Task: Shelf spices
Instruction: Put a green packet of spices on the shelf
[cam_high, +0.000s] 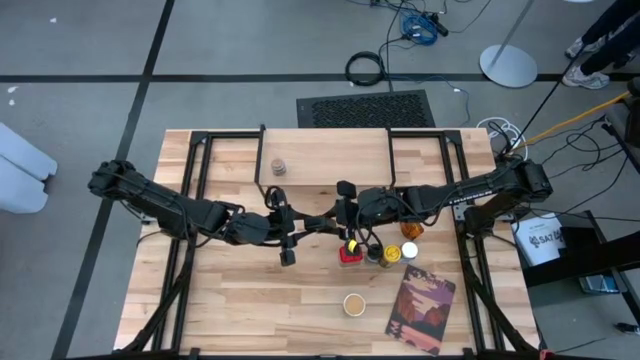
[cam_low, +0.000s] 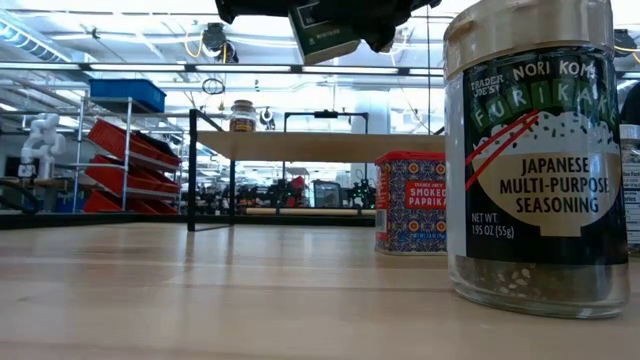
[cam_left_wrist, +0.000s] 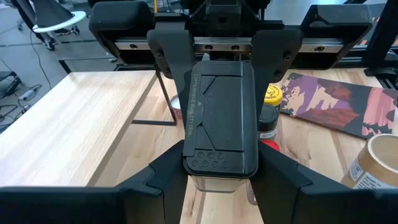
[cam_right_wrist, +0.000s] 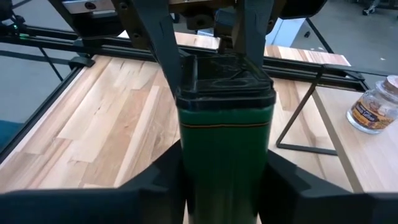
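Note:
A green tin with a black lid (cam_right_wrist: 224, 130) hangs in the air over the table's middle, between my two grippers. My left gripper (cam_high: 305, 222) comes from the table's left and is shut on its lid end (cam_left_wrist: 217, 124). My right gripper (cam_high: 338, 216) comes from the right and is shut on its green body. The shelf (cam_low: 300, 146) stands behind, with one jar (cam_high: 279, 167) on its top. More spices (cam_high: 375, 250) stand in a cluster on the table below the grippers, among them a red paprika tin (cam_low: 411, 202) and a furikake jar (cam_low: 540, 160). My left gripper pinches the tin's black lid end by its two sides (cam_left_wrist: 188, 158) between its fingers. It comes nearly level from the table's left. The tin is lifted clear of the table. My right gripper pinches the green body by its two sides (cam_right_wrist: 186, 168) between its fingers. It comes nearly level from the table's right, and the fingers lie along the tin. The lid end (cam_right_wrist: 224, 87) points away from it.
A flat picture-covered book (cam_high: 421, 308) lies at the near right, and a tan-topped jar (cam_high: 354, 303) stands alone left of it. The table's left half (cam_high: 220, 290) is bare wood. Black frame rails (cam_high: 195, 200) run along both sides of the table.

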